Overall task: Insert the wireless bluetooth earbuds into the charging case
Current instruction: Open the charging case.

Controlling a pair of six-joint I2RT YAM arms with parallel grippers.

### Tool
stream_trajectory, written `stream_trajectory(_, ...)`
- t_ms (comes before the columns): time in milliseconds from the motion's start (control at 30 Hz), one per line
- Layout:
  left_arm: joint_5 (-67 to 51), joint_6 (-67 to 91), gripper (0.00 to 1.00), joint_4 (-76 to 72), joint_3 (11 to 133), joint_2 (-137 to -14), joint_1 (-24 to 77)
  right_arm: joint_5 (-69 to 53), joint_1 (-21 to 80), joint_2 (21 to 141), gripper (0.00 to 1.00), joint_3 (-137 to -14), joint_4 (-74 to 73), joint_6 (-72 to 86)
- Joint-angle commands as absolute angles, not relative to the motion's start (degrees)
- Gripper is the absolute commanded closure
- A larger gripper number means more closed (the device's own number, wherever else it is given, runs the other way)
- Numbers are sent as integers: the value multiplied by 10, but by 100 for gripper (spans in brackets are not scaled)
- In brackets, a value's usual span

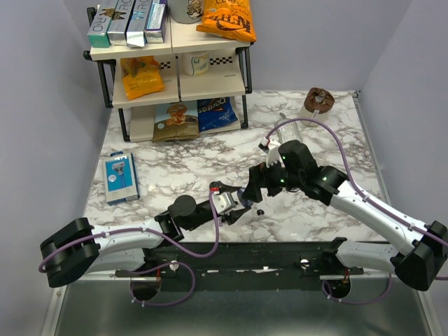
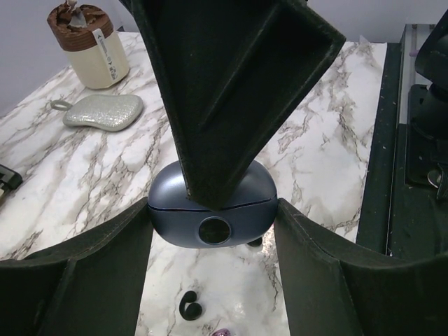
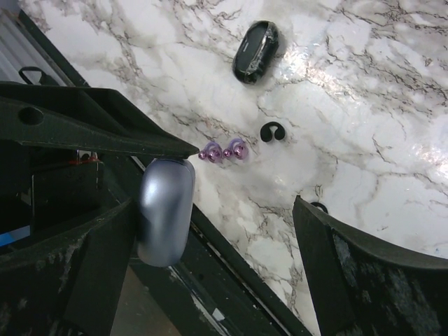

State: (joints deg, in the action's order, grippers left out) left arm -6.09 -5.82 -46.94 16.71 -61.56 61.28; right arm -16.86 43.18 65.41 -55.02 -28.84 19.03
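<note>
Charging case [image 2: 210,217] gripped in left end effector [image 2: 213,238]; right end effector [image 3: 217,210] open; seam [image 2: 241,204] shows only in left wrist view.

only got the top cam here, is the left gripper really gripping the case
Observer: Yes. The left wrist view shows the charging case clamped between the fingers of the left gripper.
Operator: lid open yet
Observer: No, it looks closed; one finger of the open right gripper sits at its seam.
Operator: and the buds
Observer: Both lie outside it: one earbud beside the purple bits, the other earbud partly hidden behind the case.
</note>
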Motion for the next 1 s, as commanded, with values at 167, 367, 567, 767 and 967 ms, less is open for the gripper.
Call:
stream_trajectory(167,-40,-69,100,-473,161,-598,621,-126,436,635,0,-555,-293,196)
stream_trajectory(367,-33,-71,100,-475,159,-596,624,-119,436,625,0,-550,-294,200)
stream_trajectory(567,-26,-71,100,-472,156,-592,628,-96,435,615,0,-545,-304,205)
stream_trajectory(767,-19,-72,100,-470,153,-580,632,-76,435,614,0,-546,-314,205)
stream_trajectory(967,-11,-72,100,-462,149,-570,636,-67,435,609,0,-547,-316,210)
